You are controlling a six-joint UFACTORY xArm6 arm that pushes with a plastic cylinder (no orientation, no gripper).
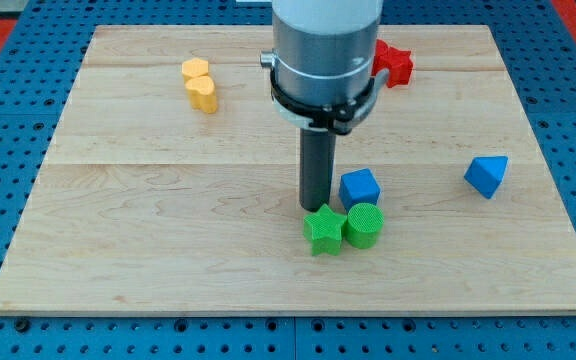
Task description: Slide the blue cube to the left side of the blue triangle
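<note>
The board (168, 200) is pale wood, smooth and matt, with visible grain and 2 seams. It lies on a blue perforated sheet (8, 120). The blue cube (359, 186), blue triangle (486, 175) and green cylinder (364, 225) look like matt plastic, the cylinder finely ribbed. The arm housing (325, 50) is dull grey metal; the rod (317, 170) is matt black.

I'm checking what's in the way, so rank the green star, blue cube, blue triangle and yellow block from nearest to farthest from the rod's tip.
Measured from my tip:
1. Green star-shaped block, just below the tip, apparently touching.
2. Blue cube, close on the view's right.
3. Yellow block, upper left.
4. Blue triangle block, far right; these last two are close to call.
</note>
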